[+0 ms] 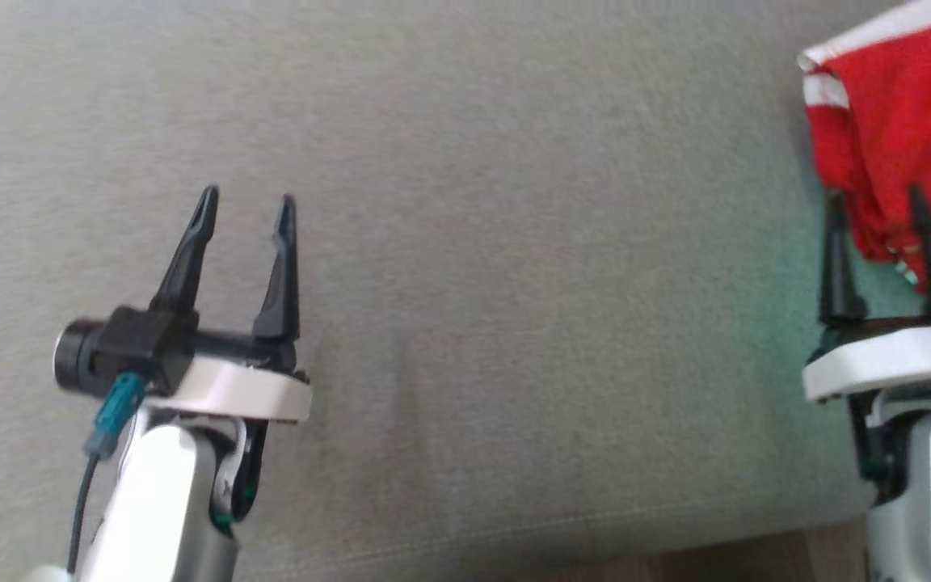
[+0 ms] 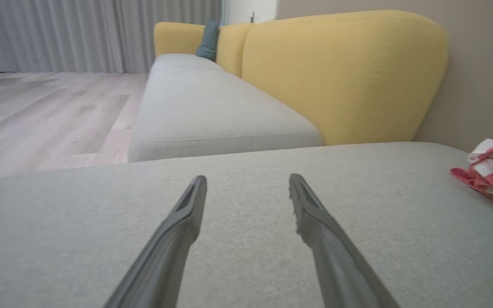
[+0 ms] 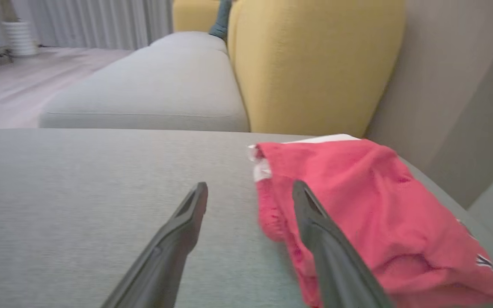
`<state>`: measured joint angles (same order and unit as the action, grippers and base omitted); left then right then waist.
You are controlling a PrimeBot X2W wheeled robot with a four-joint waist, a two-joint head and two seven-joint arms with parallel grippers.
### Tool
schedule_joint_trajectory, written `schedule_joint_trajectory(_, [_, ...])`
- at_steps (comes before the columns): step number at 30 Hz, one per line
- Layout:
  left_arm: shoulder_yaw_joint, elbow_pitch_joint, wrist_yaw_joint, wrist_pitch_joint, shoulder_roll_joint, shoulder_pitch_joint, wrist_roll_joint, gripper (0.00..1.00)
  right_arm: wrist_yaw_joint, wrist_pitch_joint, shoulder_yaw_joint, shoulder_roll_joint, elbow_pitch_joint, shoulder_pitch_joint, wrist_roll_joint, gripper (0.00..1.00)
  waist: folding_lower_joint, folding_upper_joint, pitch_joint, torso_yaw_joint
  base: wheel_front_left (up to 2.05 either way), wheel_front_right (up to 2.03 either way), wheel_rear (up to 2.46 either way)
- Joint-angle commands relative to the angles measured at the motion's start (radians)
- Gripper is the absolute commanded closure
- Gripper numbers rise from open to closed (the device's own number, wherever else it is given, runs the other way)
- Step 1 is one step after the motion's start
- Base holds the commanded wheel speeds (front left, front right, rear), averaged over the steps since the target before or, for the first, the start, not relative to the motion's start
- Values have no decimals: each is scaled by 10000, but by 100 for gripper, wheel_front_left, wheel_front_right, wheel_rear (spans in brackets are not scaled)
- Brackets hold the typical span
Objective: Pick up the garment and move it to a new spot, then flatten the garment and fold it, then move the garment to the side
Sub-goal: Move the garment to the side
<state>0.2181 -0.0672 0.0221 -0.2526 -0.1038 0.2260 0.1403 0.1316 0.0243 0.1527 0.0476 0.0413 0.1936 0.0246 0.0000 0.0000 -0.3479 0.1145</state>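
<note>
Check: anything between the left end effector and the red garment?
Nothing: the head view shows bare grey seat cushion between the left end effector and the red garment.

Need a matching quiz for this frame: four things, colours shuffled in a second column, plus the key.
Things:
1. garment
2. sofa backrest
3. small pillow
4. seat cushion

Colours:
a. yellow
b. grey
c. red with white trim
d. teal

Pairs: 1-c, 2-a, 3-d, 4-b
</note>
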Motion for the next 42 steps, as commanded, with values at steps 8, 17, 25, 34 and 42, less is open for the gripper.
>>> schedule_joint_trajectory(8, [-743,244,271,-89,-82,-536,171,0,-9,-124,-1279,30,-692,-249,-740,0,0,0,998,-1151,0,0,0])
schedule_joint_trajectory(17, [-1019,53,261,-90,-149,-1139,168,0,-9,-204,-1510,27,-657,-763,-1051,0,0,0,1779,-1417,0,0,0])
schedule_joint_trajectory(25, [-966,-147,170,-91,-172,-1574,79,0,-9,-314,-1420,27,-782,-1362,-1171,0,0,0,2382,-1335,0,0,0])
schedule_joint_trajectory(34, [-928,-315,140,-91,-188,-1911,62,0,-9,-420,-1390,26,-961,-1802,-1343,0,0,0,2805,-1278,0,0,0])
schedule_joint_trajectory(42, [-927,-362,160,-91,-218,-1967,76,0,-9,-472,-1406,26,-1067,-1917,-1506,0,0,0,2876,-1238,0,0,0])
